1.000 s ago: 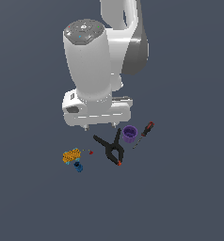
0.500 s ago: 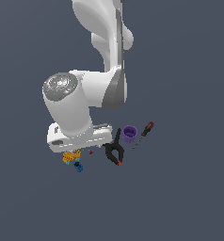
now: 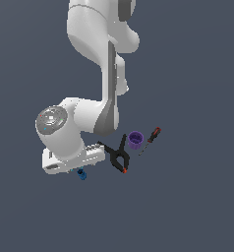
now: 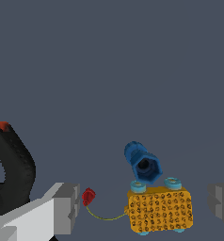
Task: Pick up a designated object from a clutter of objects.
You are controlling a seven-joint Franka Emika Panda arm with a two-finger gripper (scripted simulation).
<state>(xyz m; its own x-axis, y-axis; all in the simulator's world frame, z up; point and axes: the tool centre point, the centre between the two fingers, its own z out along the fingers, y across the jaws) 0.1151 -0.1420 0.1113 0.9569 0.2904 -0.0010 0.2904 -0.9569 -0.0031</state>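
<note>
hand (image 4: 141, 209) open over blue piece (image 4: 143, 163)

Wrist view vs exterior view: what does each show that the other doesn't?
Wrist only: the orange-yellow studded block, a small red piece wired to it, and both fingers wide apart. Exterior only: the purple cup, red-handled screwdriver and the arm body, which hides the block. Shared: the blue piece and the black spring clamp.

Simulated scene: flat featureless grey-blue ground (image 3: 197, 206), no walls, untextured white arm (image 3: 89, 118).
</note>
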